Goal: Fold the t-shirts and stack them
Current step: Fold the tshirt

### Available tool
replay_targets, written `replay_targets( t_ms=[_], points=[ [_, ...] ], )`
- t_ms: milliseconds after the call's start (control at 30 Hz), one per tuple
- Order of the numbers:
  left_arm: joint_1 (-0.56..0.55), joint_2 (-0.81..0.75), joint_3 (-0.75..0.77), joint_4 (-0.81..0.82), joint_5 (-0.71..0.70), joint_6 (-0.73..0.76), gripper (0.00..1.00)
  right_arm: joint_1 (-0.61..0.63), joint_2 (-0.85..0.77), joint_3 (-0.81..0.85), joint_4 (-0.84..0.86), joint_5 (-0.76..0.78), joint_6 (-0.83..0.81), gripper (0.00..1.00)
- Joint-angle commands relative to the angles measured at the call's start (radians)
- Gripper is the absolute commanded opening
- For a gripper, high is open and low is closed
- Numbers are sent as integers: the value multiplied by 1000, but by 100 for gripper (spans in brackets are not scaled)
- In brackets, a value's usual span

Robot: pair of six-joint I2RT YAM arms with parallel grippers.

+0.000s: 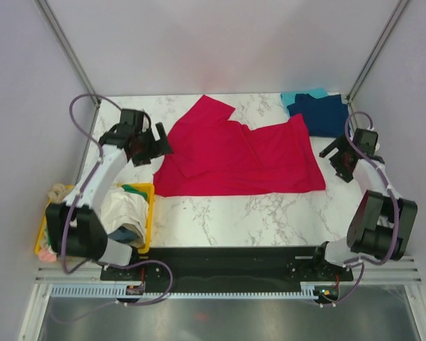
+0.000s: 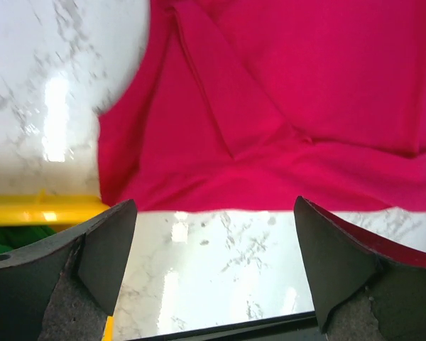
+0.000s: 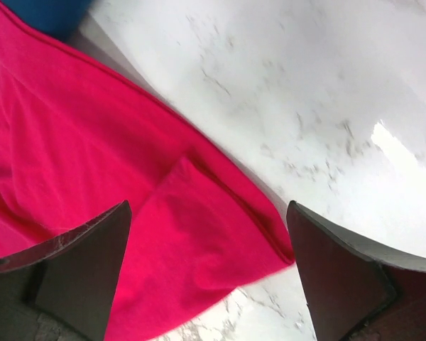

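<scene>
Between the left gripper [image 2: 214, 207] fingertips sat nothing: jaws wide apart, empty, hovering at the near-left corner of the crimson t-shirt [image 2: 284, 106], bare marble table [image 2: 213, 270] below. Right gripper [image 3: 209, 207] was the same, jaws spread, empty, over the shirt's right hem corner.

Crimson t-shirt lay mid-table, half folded: a flap doubled diagonally across the left side, a sleeve poking out at the back, hem side flat. Navy t-shirt [image 1: 319, 114] sat folded at the far right corner, just beside it, teal t-shirt [image 1: 295, 96] showing at its far edge. Yellow bin [image 1: 148, 213] at near left held a cream tee [image 1: 121, 206] and a green tee [image 1: 133, 189].

Step, as judged: mid-fold on crimson, between grasps. Next move likely needed both grippers down on an edge, a clean pinch, and an even carry-over. Stacking on navy was not yet done.
</scene>
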Motion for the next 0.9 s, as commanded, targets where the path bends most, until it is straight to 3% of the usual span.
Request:
replay_targets(
  t_ms=[0, 133, 233, 367, 500, 700, 767, 800, 867],
  points=[
    [-61, -175, -191, 123, -19, -152, 98, -3, -108, -117, 33, -35, 44, 98],
    [-150, -245, -395, 202, -75, -221, 95, -5, -245, -267, 37, -20, 47, 93],
    [-165, -214, -447, 217, -117, -227, 94, -19, -297, -338, 62, -2, 49, 84],
    [-165, -185, -486, 265, -121, -233, 94, -36, -245, -395, 126, -68, 54, 76],
    [-165, -169, -489, 289, -112, -224, 94, -36, -207, -418, 215, -94, 83, 59],
    [-162, -171, -509, 300, -173, -214, 95, -36, -147, -427, 320, -95, 113, 56],
    [-161, -169, -520, 306, -195, -212, 95, -36, -130, -422, 350, -83, 109, 45],
    [-162, -169, -523, 311, -201, -212, 95, -36, -124, -418, 349, -77, 107, 32],
    [-162, -166, -529, 317, -209, -211, 95, -37, -102, -398, 381, -63, 97, 19]
  ],
)
